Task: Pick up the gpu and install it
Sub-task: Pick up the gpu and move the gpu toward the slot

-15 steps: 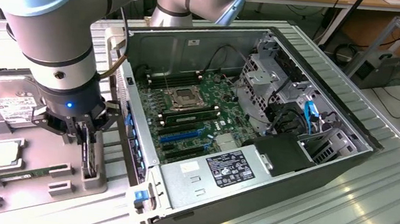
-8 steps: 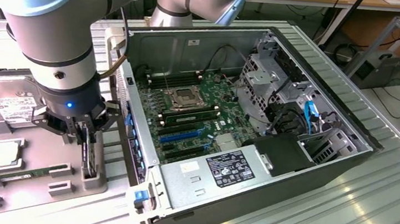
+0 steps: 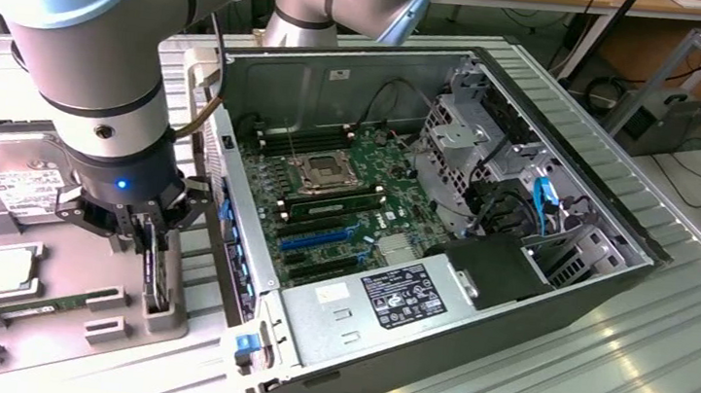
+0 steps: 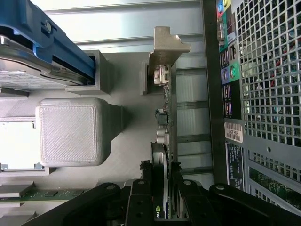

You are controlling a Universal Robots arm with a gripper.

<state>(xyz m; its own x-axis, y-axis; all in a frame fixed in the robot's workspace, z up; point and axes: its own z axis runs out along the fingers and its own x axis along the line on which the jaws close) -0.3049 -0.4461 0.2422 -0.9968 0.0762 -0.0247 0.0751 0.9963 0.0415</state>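
The gpu [image 3: 157, 279] is a thin dark card standing on edge in a slot of the grey tray [image 3: 63, 323]. Edge-on in the wrist view, the gpu [image 4: 165, 117] shows a silver end bracket, small connectors and a round cooler. The claw [image 3: 153, 246] straddles it from above, and in the wrist view the claw [image 4: 162, 188] has its black fingers [image 4: 141, 197] clamped against both faces of the card. On the same tray lie a hard drive [image 3: 13, 181] with a white label, a square processor chip [image 3: 6, 273] and a narrow green RAM stick [image 3: 46, 306]. Just beside the tray, on the ribbed metal counter [image 3: 539, 392], lies the open computer case [image 3: 573, 308], its rear panel close to the card, with the motherboard [image 3: 349, 206] and a power supply [image 3: 392, 299] inside. The power supply's black label, the drive's label and the rear panel's stickers [image 4: 233, 132] are too small to read; a green logo sits on the card's edge.
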